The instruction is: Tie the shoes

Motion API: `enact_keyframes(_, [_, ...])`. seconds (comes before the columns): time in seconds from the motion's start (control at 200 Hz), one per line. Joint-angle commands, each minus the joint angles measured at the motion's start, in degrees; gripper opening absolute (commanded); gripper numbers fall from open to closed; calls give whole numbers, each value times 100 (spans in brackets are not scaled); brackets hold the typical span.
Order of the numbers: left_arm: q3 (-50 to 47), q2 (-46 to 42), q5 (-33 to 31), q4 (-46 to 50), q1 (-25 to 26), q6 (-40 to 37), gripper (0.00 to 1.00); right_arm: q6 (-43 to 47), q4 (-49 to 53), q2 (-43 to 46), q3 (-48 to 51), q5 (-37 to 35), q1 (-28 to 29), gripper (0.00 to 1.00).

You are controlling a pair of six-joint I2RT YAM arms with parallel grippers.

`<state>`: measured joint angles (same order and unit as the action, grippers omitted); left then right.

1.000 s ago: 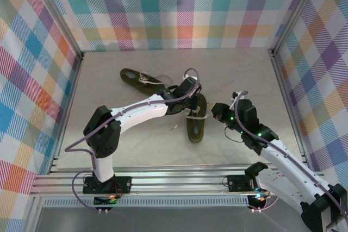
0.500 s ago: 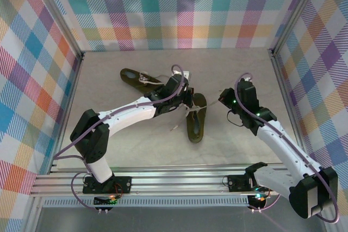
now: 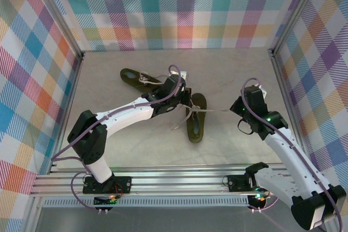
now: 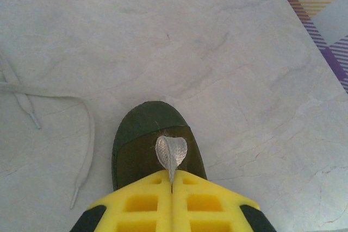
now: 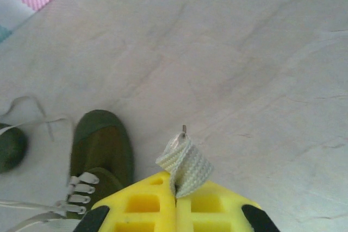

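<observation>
lying near-far, toe at far end: near shoe (image 3: 194, 127), laces (image 3: 217, 111) pinched

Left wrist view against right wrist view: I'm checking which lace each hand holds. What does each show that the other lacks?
Left wrist: the left hand shut on a small lace loop over a shoe toe, loose lace ends beside it. Right wrist: the right hand shut on a folded lace, a shoe's laced eyelets, part of a second shoe. Both: closed yellow fingers, olive shoe, marble table.
</observation>
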<state>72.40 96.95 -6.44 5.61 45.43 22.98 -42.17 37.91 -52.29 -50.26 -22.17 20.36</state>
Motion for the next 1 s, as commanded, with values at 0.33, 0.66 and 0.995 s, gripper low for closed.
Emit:
enact_keyframes(0.33, [-114,-296,96,-181,-51,-3,0,553,574,-368,-112,-281,-418,0])
enact_keyframes(0.66, [-439,-508,808,-843,-61,-196,0,1148,-1779,-1391,-239,2199,-753,0])
enact_keyframes(0.995, [-746,-632,1061,-1215,-58,-145,0,93,-4736,-4063,-1064,6160,-667,0])
